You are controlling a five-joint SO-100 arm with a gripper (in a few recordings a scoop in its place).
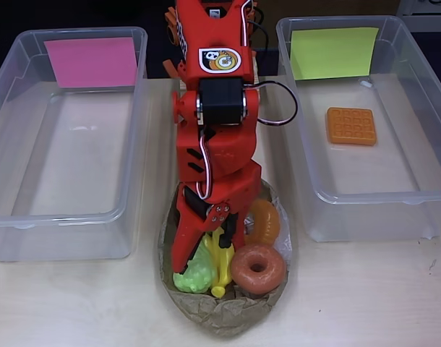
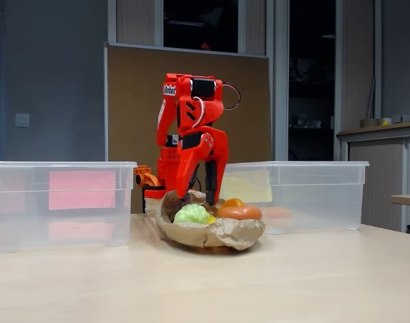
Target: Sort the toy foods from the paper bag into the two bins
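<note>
The crumpled brown paper bag (image 1: 220, 314) (image 2: 218, 235) lies on the table between the two bins. In it are light green grapes (image 1: 195, 275) (image 2: 191, 214), yellow bananas (image 1: 220, 264), a brown donut (image 1: 258, 267) (image 2: 240, 212) and an orange croissant (image 1: 265, 220) (image 2: 233, 202). My red gripper (image 1: 206, 253) (image 2: 198, 198) points down into the bag, open, its fingers on either side of the bananas' upper part. An orange waffle (image 1: 350, 126) lies in the right bin (image 1: 365, 195) (image 2: 306, 195), which has a yellow-green sheet. The left bin (image 1: 69, 217) (image 2: 57, 202) with the pink sheet holds no toy.
The red arm's base (image 1: 206, 43) stands at the table's back edge between the bins. Bare tabletop (image 1: 76, 303) lies in front of both bins and on each side of the bag.
</note>
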